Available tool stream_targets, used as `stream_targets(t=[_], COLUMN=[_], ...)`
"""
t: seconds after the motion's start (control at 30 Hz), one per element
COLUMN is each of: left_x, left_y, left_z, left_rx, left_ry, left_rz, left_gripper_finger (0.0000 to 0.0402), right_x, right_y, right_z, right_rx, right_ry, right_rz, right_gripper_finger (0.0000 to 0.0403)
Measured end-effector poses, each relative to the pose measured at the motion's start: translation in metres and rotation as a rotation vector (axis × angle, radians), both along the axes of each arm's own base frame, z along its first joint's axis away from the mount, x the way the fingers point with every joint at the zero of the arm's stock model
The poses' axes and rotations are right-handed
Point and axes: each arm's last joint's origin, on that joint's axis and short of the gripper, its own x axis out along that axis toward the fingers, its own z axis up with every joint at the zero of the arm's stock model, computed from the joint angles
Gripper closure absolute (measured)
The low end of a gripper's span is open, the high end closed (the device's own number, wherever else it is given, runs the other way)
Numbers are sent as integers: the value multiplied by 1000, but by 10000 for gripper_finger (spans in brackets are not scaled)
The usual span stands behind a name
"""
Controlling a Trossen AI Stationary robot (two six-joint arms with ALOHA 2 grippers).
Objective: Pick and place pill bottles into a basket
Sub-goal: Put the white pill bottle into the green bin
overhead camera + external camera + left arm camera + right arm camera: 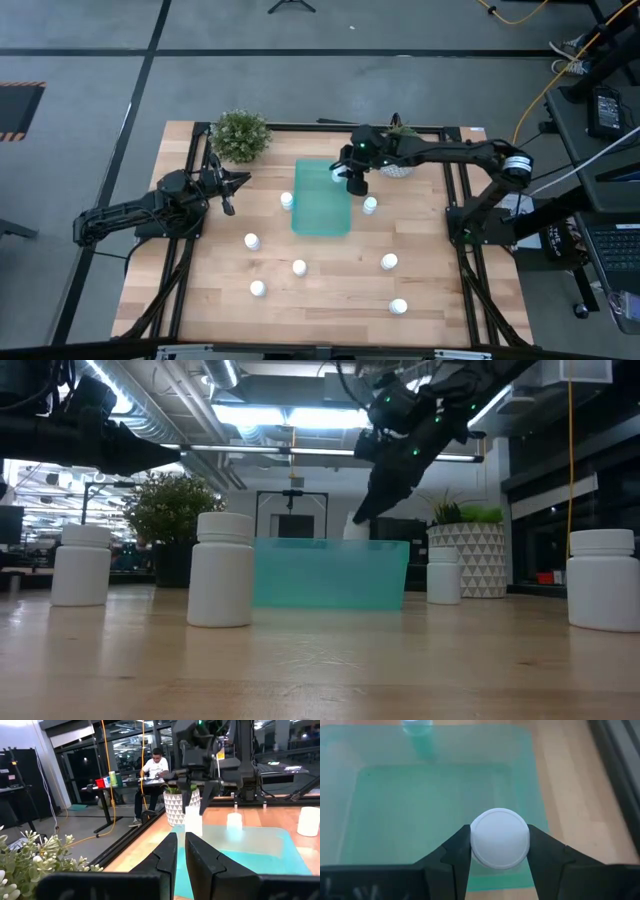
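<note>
Overhead, table-level, two wrist cameras

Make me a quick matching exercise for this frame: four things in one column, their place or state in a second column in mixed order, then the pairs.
1. right gripper
2. left gripper
3. basket
4. leafy plant

A. on the table's far left corner
B. shut on a pill bottle over the basket
C. empty, mid-table
D. shut, holding nothing, left of the basket

Pairs: 1-B, 2-D, 3-C, 4-A

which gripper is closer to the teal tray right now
Right. The right gripper hangs over the translucent teal-green plastic tray's far edge, holding a white pill bottle; the left gripper sits beside it.
</note>
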Motion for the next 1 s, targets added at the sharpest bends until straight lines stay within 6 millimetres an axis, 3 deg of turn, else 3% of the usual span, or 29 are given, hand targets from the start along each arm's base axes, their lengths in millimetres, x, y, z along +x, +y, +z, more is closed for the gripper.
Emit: stream_targets(t=[0.37, 1.0], left_x=[0, 0], left_y=[0, 0], left_z=[0, 0], left_rx=[0, 0], left_ry=[0, 0], left_rz=[0, 0], left_gripper_finger=[368, 368], right_x=[11, 13], right_y=[-8, -9], right_z=[-32, -38], right_rx=[18, 18], right_ry=[54, 71], right_rz=[-10, -15], right_gripper_finger=[248, 248])
